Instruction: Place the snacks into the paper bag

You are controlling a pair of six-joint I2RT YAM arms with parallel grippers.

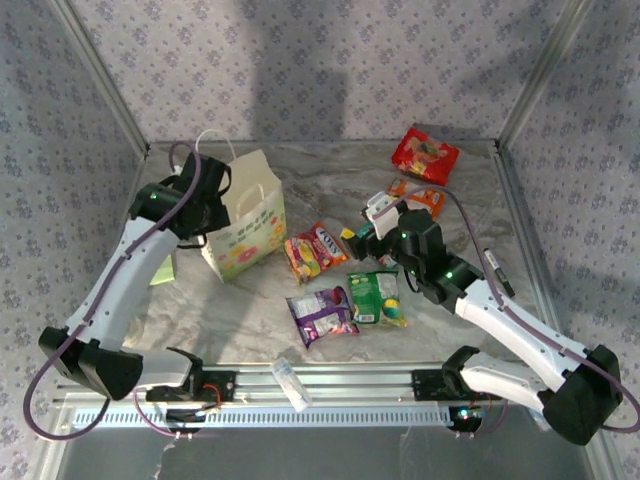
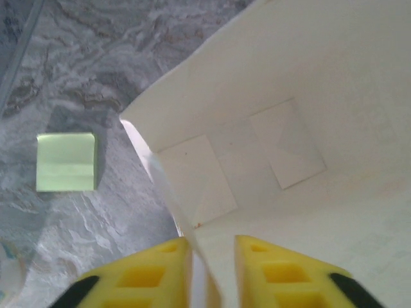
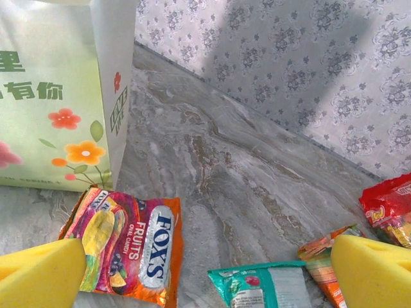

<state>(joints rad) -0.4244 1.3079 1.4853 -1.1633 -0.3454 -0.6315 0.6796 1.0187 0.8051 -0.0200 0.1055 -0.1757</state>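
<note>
The snacks [image 1: 322, 313] lie flat on the table [image 1: 330, 175] right of the paper bag [image 1: 245, 215]. They look light, crinkly and slippery, so I'd pinch the FOX'S packet [image 3: 128, 247] by 1 edge seam. The right gripper [image 3: 205, 269] hangs wide open over it, while the left gripper [image 2: 212, 247] sits narrowly parted astride the bag's rim.

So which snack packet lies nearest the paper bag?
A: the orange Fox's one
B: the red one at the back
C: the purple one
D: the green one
A: the Fox's packet lies right beside the base of the paper bag; the others sit farther off.
</note>
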